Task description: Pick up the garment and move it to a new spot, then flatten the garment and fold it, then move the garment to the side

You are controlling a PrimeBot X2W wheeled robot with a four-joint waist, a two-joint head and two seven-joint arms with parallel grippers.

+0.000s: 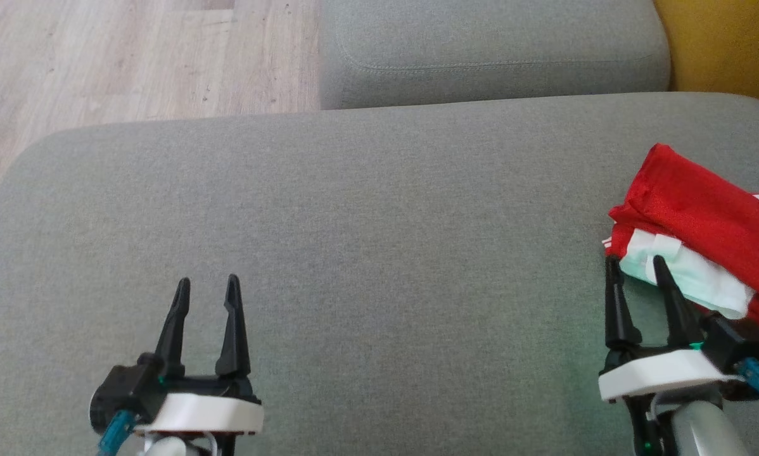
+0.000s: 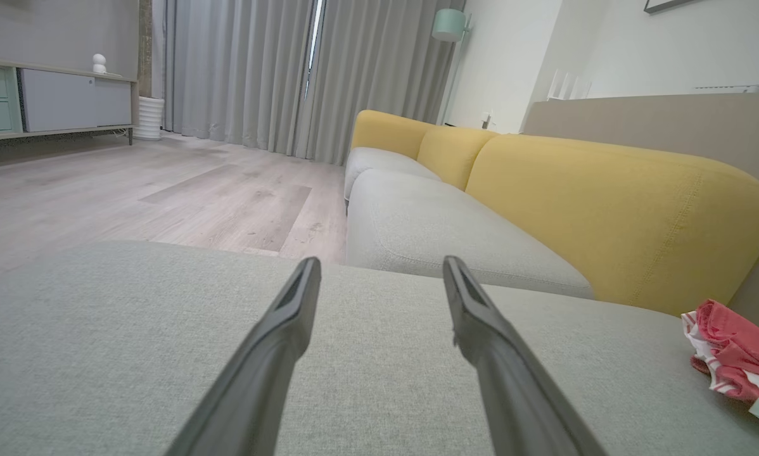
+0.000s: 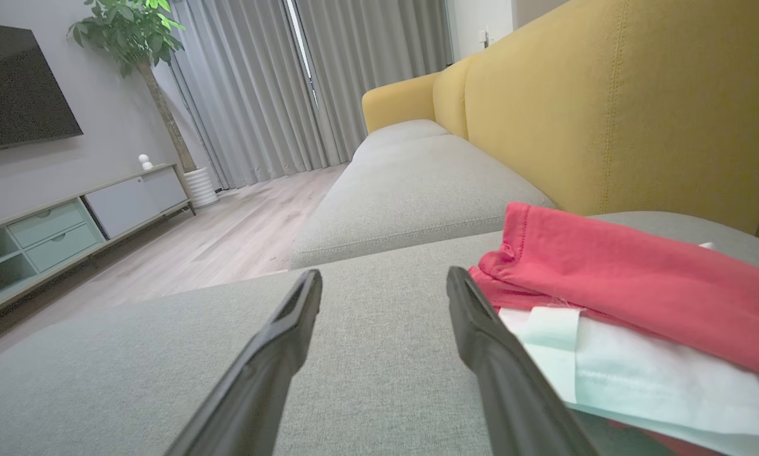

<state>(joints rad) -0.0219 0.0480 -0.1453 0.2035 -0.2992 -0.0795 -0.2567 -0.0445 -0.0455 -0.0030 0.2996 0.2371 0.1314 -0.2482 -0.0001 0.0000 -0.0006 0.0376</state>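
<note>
Closest up: two dark fingers of right gripper (image 1: 635, 261), spread wide with nothing between them, tips at the near edge of garment (image 1: 696, 202); touching it or just short of it, cannot tell. Folded into a thick bundle, red cloth on top, a pale mint-white layer beneath, a striped red-and-white edge peeking out at one side. Resting at the robot's right end of wide grey seat cushion (image 1: 379, 209), near yellow backrest (image 3: 607, 95). Well apart on the same cushion, toward the robot's left: left gripper (image 1: 208, 280), jaws likewise wide and empty, fingers pointing across bare grey fabric. Beyond the cushion's far edge, second grey cushion (image 1: 493, 50), just beside it, same yellow back running behind. Further out, pale wood floor (image 1: 132, 57). Past that, long grey curtains (image 3: 259, 95), potted plant (image 3: 129, 31) in a ribbed white pot, low cabinet (image 3: 69, 221) with mint drawers along the wall, dark screen (image 3: 18, 82) hung above it, mint lamp shade (image 2: 449, 25) near the curtains.
</note>
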